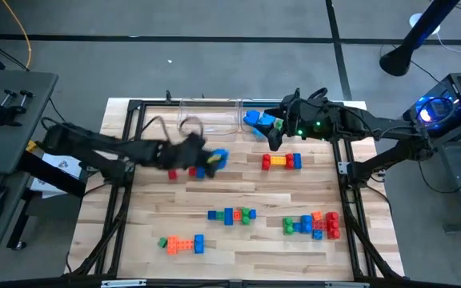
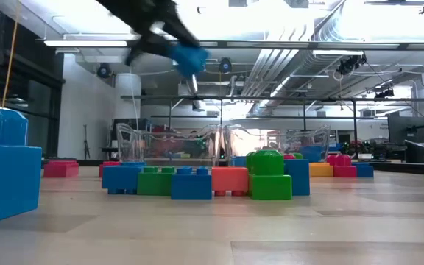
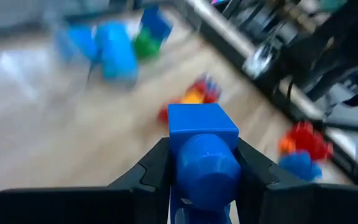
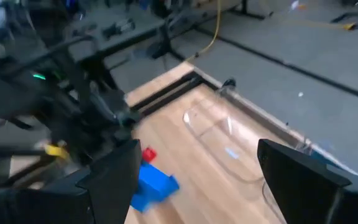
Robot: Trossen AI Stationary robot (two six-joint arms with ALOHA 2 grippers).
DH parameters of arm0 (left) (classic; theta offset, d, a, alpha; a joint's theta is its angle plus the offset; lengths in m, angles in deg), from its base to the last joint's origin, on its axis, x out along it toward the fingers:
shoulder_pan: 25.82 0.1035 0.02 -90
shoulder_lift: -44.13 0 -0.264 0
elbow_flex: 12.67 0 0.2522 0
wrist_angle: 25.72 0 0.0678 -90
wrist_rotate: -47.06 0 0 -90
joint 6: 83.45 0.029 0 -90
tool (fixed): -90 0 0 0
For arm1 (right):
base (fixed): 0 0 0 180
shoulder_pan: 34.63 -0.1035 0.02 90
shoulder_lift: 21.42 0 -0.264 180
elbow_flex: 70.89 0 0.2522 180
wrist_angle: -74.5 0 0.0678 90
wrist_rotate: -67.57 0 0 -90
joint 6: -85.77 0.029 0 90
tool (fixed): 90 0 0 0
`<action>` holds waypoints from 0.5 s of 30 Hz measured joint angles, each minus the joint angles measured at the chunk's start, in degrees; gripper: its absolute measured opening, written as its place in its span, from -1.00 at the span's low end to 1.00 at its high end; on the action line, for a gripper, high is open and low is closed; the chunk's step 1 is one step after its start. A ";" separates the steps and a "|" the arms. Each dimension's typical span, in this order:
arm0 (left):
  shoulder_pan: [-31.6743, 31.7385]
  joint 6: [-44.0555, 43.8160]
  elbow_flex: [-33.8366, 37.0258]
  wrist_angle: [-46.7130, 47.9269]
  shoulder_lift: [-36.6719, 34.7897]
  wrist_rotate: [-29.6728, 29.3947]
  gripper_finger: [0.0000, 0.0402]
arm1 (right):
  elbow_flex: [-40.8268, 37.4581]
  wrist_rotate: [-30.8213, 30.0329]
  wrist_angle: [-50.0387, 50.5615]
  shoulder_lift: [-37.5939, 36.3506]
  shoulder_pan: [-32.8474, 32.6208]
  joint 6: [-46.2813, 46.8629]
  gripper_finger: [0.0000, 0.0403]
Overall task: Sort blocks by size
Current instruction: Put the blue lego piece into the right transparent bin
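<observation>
One smooth studded blue block (image 3: 202,146)

The desk (image 1: 238,248) was pale wood planking with a matt, lightly grained face. The blocks (image 2: 197,181) on it looked like smooth, glossy plastic. The bins (image 2: 169,143) behind them were clear, shiny plastic; the fingers (image 3: 154,171) were matt black.

The left arm reaches across from its side, its hand (image 1: 206,160) raised in the air with both fingers (image 3: 151,171) pressed against something between them. The right arm stretches inward at the far edge, its hand (image 1: 272,132) spread wide apart.
</observation>
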 joint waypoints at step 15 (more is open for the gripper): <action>20.59 15.38 -13.20 -29.19 25.92 16.91 -0.53 | 0.00 -3.97 -6.72 0.00 0.59 -6.50 0.58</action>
